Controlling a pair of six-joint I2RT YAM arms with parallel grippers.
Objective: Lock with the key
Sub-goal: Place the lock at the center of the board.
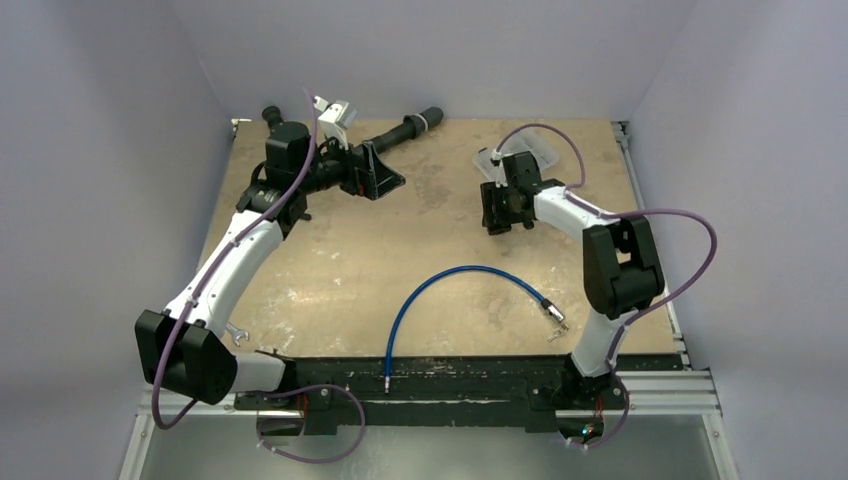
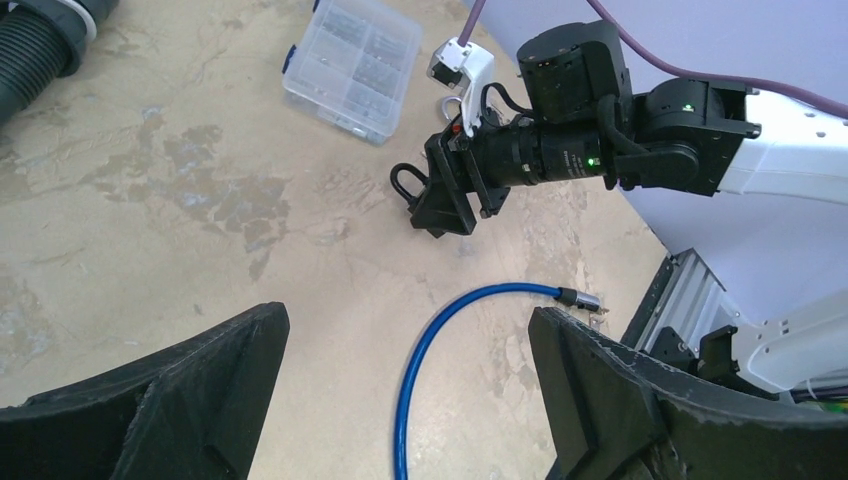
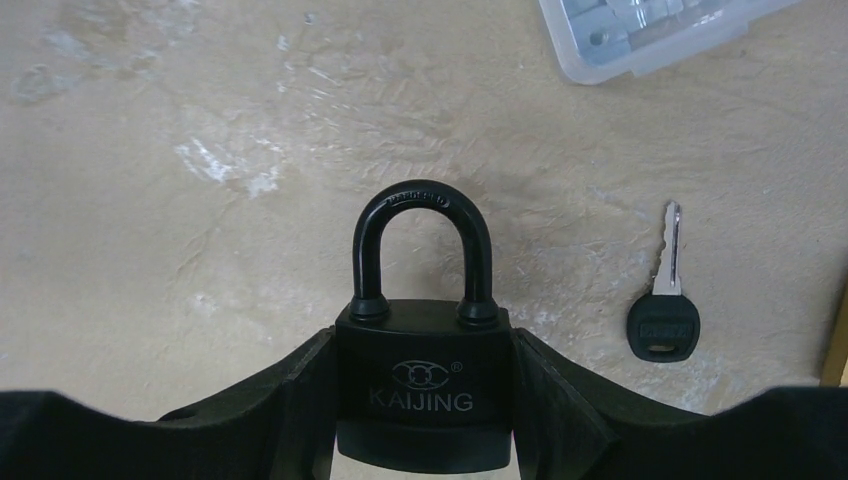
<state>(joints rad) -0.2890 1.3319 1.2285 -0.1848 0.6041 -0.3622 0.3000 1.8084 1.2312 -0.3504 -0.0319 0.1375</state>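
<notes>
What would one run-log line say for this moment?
right gripper: shut on padlock | left gripper: open, empty | key: on table beside padlock, untouched | step: key pickup pending

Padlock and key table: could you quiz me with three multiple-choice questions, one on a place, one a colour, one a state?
1. Where is the key?
A. On the table, right of the padlock.
B. In its keyhole.
C. Atop the padlock.
2. What colour is the cable?
A. Red.
B. Blue.
C. Yellow.
3. How is the padlock now?
A. Lying free.
B. Hanging from a hook.
C. Clamped in the right gripper.
Answers: 1 A, it lies apart on bare table; 2 B, its sheath is blue; 3 C, both fingers press its body.
</notes>
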